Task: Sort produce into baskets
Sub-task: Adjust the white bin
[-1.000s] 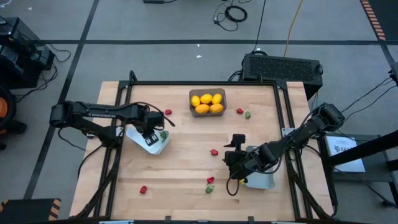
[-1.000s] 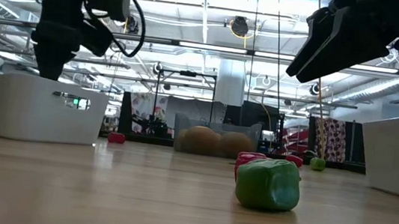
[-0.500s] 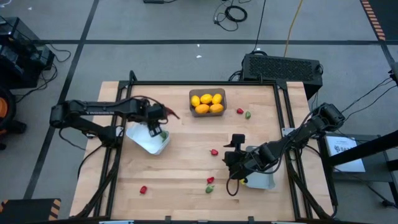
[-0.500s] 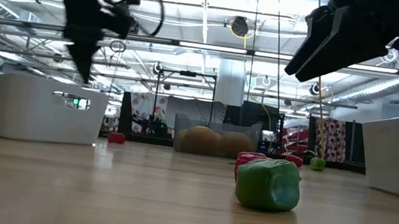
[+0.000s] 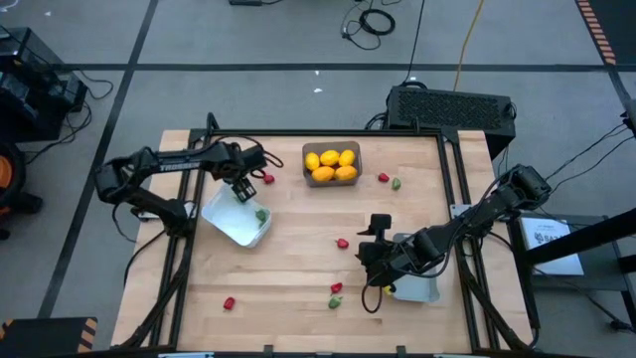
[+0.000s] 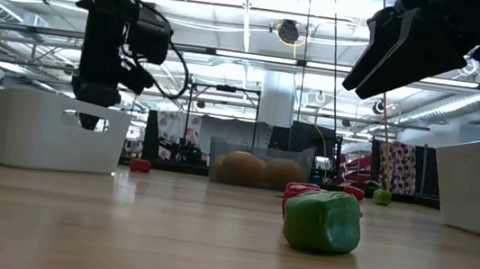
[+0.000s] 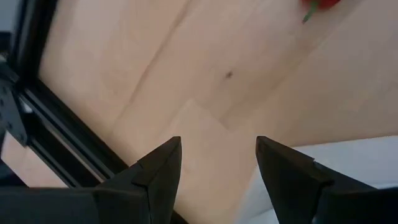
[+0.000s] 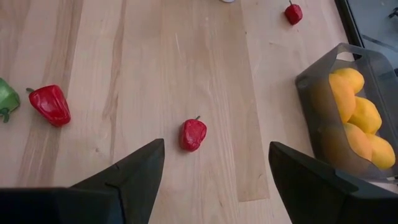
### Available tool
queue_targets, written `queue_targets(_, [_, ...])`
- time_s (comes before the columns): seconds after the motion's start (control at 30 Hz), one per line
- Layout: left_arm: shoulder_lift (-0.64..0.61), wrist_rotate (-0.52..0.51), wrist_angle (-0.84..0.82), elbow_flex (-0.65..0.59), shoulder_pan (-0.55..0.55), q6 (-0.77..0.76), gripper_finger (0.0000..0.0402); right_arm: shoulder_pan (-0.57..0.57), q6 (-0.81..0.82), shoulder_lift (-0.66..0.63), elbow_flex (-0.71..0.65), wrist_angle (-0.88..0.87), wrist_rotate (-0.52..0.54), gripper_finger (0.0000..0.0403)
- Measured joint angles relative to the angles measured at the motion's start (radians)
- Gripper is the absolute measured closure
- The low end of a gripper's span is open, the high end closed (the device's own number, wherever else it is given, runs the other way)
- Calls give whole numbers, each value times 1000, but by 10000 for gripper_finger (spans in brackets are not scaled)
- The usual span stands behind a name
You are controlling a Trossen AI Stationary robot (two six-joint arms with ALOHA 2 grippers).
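Produce lies partly sorted on the wooden table. Landmark: dark grey basket at the table's far middle, holding yellow and orange citrus pieces.

Left gripper hovers left of the grey basket, above the far edge of the left white basket; its fingers stand apart with nothing between them, bare wood and the white rim showing below. One green piece lies inside that white basket. A red piece sits on the table between the left gripper and the grey basket.

Right gripper hangs well in front of the grey basket, beside the right white basket; jaws spread wide, empty. A red pepper lies on the table ahead of it.

Loose pieces: red-and-green pair just right of the grey basket; red pepper and green pepper together near the front edge; another red piece front left.
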Motion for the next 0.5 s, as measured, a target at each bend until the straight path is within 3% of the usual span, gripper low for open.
queue_targets(0.23, [7,70,-41,0,33,-83,187,0,7,0,0,-1,0,124])
queue_targets(0.5, [7,87,-230,0,19,-174,187,0,29,0,-20,0,-1,124])
